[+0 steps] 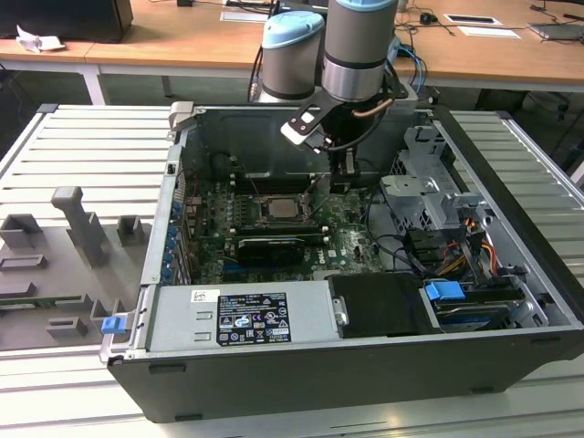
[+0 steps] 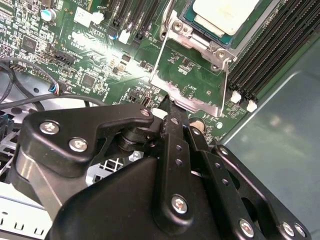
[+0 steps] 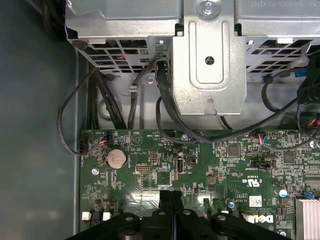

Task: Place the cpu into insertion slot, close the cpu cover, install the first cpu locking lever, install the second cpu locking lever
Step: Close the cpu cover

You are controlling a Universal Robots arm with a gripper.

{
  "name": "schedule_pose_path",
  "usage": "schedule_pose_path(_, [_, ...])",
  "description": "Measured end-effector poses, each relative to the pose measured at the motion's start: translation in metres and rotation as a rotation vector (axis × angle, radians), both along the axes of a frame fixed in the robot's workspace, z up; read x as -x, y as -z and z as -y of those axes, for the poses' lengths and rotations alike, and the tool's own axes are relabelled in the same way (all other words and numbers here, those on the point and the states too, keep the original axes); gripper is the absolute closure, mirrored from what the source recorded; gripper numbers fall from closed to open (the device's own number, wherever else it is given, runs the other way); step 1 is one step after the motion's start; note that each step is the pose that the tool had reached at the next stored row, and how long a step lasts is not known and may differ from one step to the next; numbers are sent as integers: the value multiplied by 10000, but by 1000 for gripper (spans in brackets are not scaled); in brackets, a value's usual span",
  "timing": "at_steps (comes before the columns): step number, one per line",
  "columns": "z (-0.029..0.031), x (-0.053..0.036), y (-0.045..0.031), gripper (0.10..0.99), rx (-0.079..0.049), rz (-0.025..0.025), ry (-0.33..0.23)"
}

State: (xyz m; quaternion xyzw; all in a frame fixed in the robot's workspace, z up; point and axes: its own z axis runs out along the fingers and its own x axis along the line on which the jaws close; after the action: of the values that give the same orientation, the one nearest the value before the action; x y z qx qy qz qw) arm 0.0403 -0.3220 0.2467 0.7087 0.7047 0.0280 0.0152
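Note:
The cpu (image 2: pixel 227 12), with its pale silver top, lies in the insertion slot (image 2: pixel 212 47) on the green board; the exterior view shows the same cpu (image 1: pixel 278 208) mid-board. The cpu cover (image 2: pixel 192 102), a silvery frame with a window, is swung open away from the slot, and green board shows through its window. My gripper (image 2: pixel 170 107) is shut, its black fingertips right at the cover's free edge. In the first wrist view the gripper (image 3: pixel 170 196) has its fingers pressed together above the board. From outside, the gripper (image 1: pixel 342 178) hangs to the exterior view's right of the socket.
Long black memory slots (image 2: pixel 270 55) flank the socket. A metal drive cage (image 3: pixel 207 60) and black cables (image 3: pixel 165 100) lie beyond the board's edge. A black card (image 1: pixel 269 246) and the grey power supply (image 1: pixel 242 315) sit nearer the case front. Case walls enclose everything.

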Motion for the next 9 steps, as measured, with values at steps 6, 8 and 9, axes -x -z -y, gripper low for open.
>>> schedule_pose_path(6, [0,64,0,980,0,-1,-2])
schedule_pose_path(8, [0,104,0,980,-1,1,0])
schedule_pose_path(9, [0,113,0,980,0,0,0])
